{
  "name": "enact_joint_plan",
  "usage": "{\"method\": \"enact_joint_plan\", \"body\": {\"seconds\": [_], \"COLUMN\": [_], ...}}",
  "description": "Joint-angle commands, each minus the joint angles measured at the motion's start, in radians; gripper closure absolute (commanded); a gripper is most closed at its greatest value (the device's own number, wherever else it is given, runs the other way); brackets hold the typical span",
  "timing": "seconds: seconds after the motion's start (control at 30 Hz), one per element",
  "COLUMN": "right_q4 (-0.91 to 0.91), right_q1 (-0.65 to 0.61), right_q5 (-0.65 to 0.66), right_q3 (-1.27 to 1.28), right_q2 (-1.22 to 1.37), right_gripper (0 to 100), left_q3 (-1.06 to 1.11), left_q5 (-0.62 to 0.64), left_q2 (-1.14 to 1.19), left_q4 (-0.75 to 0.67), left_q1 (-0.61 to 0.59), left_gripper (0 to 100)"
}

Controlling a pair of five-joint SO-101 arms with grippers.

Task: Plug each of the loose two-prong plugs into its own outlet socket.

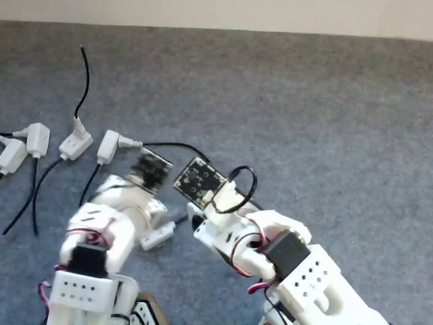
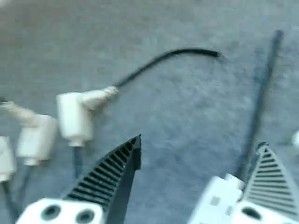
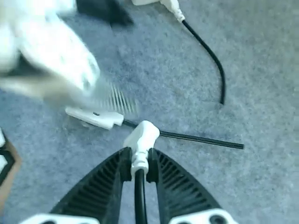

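My right gripper (image 3: 139,158) is shut on a white two-prong plug (image 3: 141,136), whose black cable runs back between the fingers. Just beyond it on the carpet lies an empty white outlet socket with a straight black cable (image 3: 201,138). My left gripper (image 2: 201,142) stands open low over the carpet; a white outlet socket rests close against one finger (image 2: 266,182), and I cannot tell whether they touch. Ahead of it lie white outlet sockets (image 2: 74,116) with black leads, seen from above at the left (image 1: 74,145). The empty socket (image 1: 157,235) lies between the arms.
Grey carpet (image 1: 304,101) covers the whole surface, with open room at the back and right. Black leads (image 1: 82,81) trail from the row of sockets (image 1: 37,139) at the left. The two arms stand close together near the front, and a brown object (image 3: 5,163) sits by the left arm's base.
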Motion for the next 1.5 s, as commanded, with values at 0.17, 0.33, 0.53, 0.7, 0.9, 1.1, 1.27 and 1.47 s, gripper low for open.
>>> {"method": "enact_joint_plan", "body": {"seconds": [0.17, 0.33, 0.53, 0.7, 0.9, 1.1, 1.27, 1.47], "right_q4": [0.107, 0.122, 0.147, 0.147, 0.140, 0.145, 0.139, 0.140], "right_q1": [0.042, -0.002, -0.081, -0.111, -0.143, -0.143, -0.168, -0.205], "right_q5": [0.025, 0.100, 0.147, 0.109, 0.107, 0.092, 0.066, 0.058], "right_q3": [-0.260, -0.463, -0.625, -0.719, -0.717, -0.716, -0.705, -0.704], "right_q2": [0.387, 0.576, 0.740, 0.843, 0.889, 0.952, 0.963, 0.963], "right_gripper": [99.4, 99.4, 99.4, 99.4, 99.4, 99.4, 99.4, 99.4], "left_q3": [-0.387, -0.763, -1.303, -1.649, -1.985, -2.180, -2.210, -2.210], "left_q5": [-0.018, -0.018, -0.133, -0.184, -0.233, -0.232, -0.232, -0.232], "left_q2": [0.282, 0.733, 1.294, 1.667, 1.992, 2.180, 2.204, 2.204], "left_q4": [0.086, 0.195, 0.423, 0.456, 0.460, 0.463, 0.463, 0.463], "left_q1": [-0.275, -0.450, -0.690, -0.877, -0.983, -0.989, -0.989, -0.987], "left_gripper": [65, 65, 65, 65, 65, 65, 65, 65]}}
